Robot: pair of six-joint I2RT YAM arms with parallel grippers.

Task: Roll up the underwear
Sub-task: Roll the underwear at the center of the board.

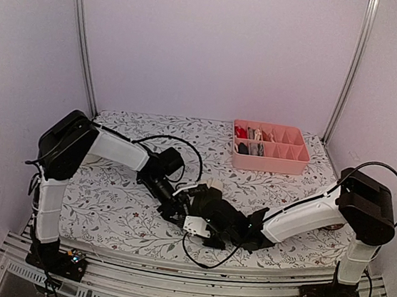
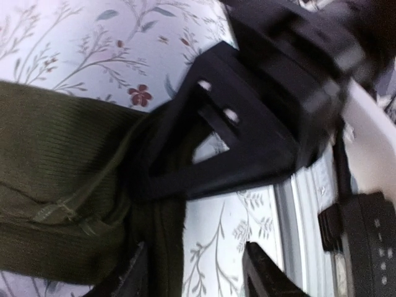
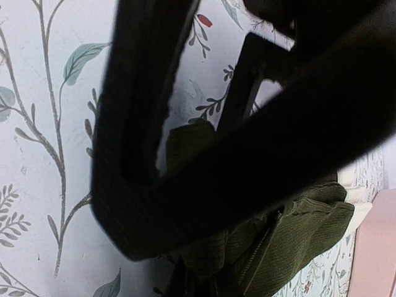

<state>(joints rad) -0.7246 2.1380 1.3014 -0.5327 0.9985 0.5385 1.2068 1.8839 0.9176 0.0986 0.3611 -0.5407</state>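
Observation:
The dark olive underwear [image 1: 211, 204] lies bunched at the table's near middle, between both grippers. In the left wrist view its ribbed cloth [image 2: 55, 167] fills the left side. My left gripper [image 2: 198, 275] is open, its left finger against the cloth's edge; it also shows in the top view [image 1: 181, 205]. My right gripper [image 1: 211, 222] reaches in from the right, and its black finger [image 2: 235, 148] appears pinched on the cloth. In the right wrist view the left gripper's black finger juts across the view and the olive cloth [image 3: 297, 235] bunches over the jaws. A whitish garment [image 1: 213, 185] lies just behind.
A pink divided tray [image 1: 291, 164] stands at the back right, with red, dark and whitish rolled pieces [image 1: 248, 141] in its left compartments. The table's metal front rail [image 2: 303, 204] runs close to the grippers. Black cables loop by both arms.

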